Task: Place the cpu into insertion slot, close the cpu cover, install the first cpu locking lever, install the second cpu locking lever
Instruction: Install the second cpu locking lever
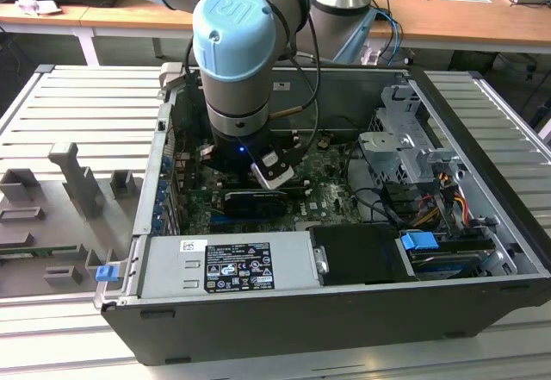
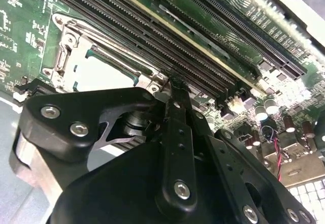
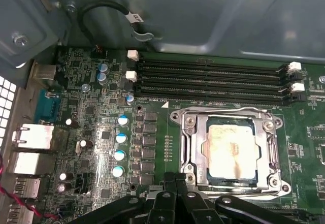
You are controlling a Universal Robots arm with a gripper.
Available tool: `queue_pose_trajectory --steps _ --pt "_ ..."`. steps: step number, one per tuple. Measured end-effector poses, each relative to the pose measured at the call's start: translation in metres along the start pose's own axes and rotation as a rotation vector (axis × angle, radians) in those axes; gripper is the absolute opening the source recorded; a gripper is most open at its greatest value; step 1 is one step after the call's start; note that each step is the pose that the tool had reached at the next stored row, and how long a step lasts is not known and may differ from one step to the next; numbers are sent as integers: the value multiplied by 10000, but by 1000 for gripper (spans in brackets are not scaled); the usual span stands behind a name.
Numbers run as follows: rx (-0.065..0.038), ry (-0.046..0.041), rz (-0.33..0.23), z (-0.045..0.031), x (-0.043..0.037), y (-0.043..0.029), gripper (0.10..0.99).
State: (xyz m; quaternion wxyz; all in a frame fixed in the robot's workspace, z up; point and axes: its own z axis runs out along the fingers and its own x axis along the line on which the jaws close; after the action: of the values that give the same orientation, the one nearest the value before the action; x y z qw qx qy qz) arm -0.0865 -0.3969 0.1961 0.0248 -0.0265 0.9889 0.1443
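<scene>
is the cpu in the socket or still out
In. In the first wrist view the cpu lies flat inside the socket, with the cpu cover framing it. The gripper sits at the socket's edge.

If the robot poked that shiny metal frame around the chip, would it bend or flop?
Probably it would stay stiff: the cpu cover looks like thin silvery sheet metal lying flat around the cpu. It likely wouldn't slide, since screws sit at its corners on the motherboard. Being thin, a hard push from the gripper at its edge might still bend it.
</scene>
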Motion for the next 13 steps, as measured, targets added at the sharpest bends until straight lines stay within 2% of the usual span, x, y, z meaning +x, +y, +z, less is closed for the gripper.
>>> queue_pose_trajectory --steps 5,13 --pt "8 -10 36 -87 -3 25 106" --pt "8 -21 72 -137 -6 40 106"
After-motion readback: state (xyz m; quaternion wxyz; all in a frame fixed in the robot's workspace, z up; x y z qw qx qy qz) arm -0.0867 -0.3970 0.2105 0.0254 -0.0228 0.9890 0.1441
